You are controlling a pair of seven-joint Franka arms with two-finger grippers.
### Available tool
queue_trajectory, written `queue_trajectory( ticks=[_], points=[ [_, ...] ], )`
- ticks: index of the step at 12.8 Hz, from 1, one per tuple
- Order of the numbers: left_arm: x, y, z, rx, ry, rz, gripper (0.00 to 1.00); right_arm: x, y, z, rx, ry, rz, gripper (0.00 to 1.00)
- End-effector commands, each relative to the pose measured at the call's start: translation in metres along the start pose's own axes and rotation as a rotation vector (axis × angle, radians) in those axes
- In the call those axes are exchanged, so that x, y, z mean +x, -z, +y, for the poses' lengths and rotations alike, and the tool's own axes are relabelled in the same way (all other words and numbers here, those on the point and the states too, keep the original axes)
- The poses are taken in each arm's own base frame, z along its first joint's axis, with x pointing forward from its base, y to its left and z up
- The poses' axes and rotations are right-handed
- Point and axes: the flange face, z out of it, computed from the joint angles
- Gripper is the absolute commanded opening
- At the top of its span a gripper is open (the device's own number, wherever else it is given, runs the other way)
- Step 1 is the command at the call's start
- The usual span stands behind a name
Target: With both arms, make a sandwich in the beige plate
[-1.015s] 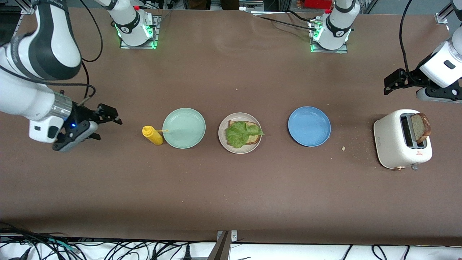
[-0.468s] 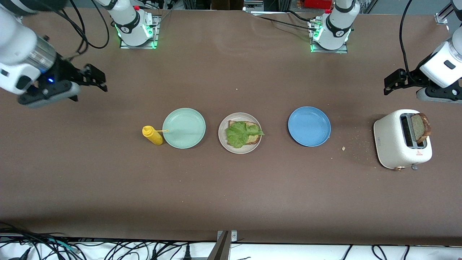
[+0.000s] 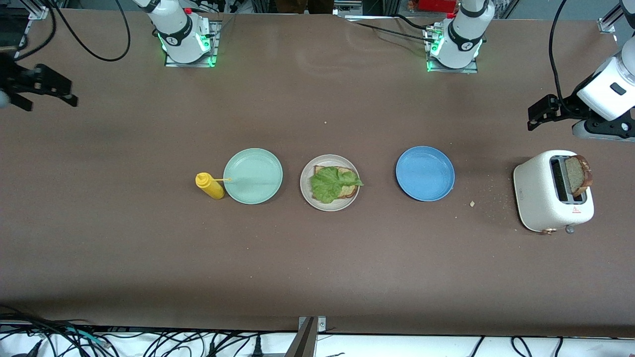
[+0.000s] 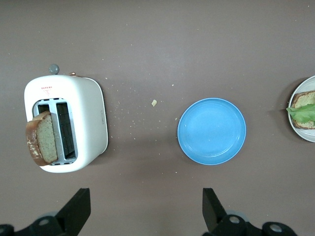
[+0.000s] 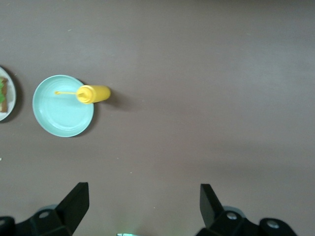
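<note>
The beige plate (image 3: 304,184) sits mid-table between a mint-green and a blue plate. On it lies one bread slice (image 3: 351,191) with a green lettuce leaf (image 3: 328,183) on top. A second slice (image 3: 579,174) stands up out of the white toaster (image 3: 543,198) at the left arm's end. My left gripper (image 3: 535,117) hangs open over bare table beside the toaster; its wrist view shows its fingers (image 4: 78,209) wide apart with nothing between them. Open and empty too, my right gripper (image 3: 49,99) is high over the right arm's end of the table.
A yellow mustard bottle (image 3: 210,185) lies against the mint-green plate (image 3: 253,176), its nozzle over the rim. The blue plate (image 3: 425,173) holds nothing. Crumbs (image 3: 472,203) are scattered between it and the toaster. Cables run along the table's near edge.
My right arm has risen and drawn away from beside the mustard bottle toward its own end of the table, staying open. The left arm has not moved.
</note>
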Motion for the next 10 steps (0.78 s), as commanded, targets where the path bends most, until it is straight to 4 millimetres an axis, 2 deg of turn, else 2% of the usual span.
queue_trajectory(
  ticks=[1, 2, 3, 8, 9, 10],
  points=[
    [0.000, 0.004, -0.002, -0.011, -0.014, 0.008, 1.00, -0.004, 0.004, 0.009, -0.020, -0.034, -0.030, 1.00],
    [0.000, 0.004, -0.002, -0.011, -0.016, 0.008, 1.00, -0.004, 0.001, 0.022, -0.029, -0.051, -0.037, 1.00],
    [0.000, 0.004, -0.002, -0.011, -0.016, 0.008, 1.00, -0.003, -0.001, 0.026, -0.027, -0.062, -0.041, 1.00],
    [0.000, 0.004, -0.002, -0.011, -0.016, 0.008, 1.00, 0.000, -0.001, 0.022, -0.111, -0.087, -0.045, 1.00],
    [0.000, 0.004, -0.002, -0.011, -0.016, 0.008, 1.00, 0.002, -0.009, 0.029, -0.105, -0.102, -0.064, 1.00],
    [0.000, 0.004, -0.002, -0.011, -0.014, 0.008, 1.00, 0.003, -0.008, 0.033, -0.101, -0.121, -0.054, 1.00]
  ],
)
